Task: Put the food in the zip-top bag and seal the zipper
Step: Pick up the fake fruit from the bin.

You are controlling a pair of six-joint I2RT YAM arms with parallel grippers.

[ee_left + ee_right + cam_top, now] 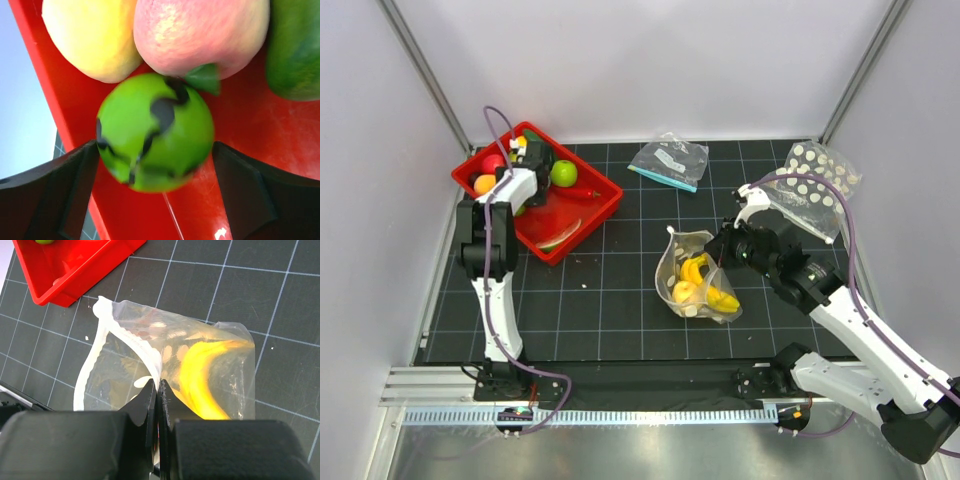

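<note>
Yellow bananas (694, 270) lie inside the zip-top bag (667, 272) at mid-tabletop, its zipper (95, 355) unsealed and its rim pinched by the closed right gripper (159, 390). More food waits in the red tray (605, 190) near the far left corner, where the left gripper (155, 170) stands wide open around a green fruit (155, 130).

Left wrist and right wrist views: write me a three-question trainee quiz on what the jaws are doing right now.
1. True or false: the left jaws stand open on either side of the green fruit in the red tray.
2. The right jaws are shut on: A the zipper rim of the zip-top bag; B the red tray's wall; C nothing at all.
3. Fill in: the yellow food inside the zip-top bag is ____.
Key: 1 true; 2 A; 3 bananas.
</note>
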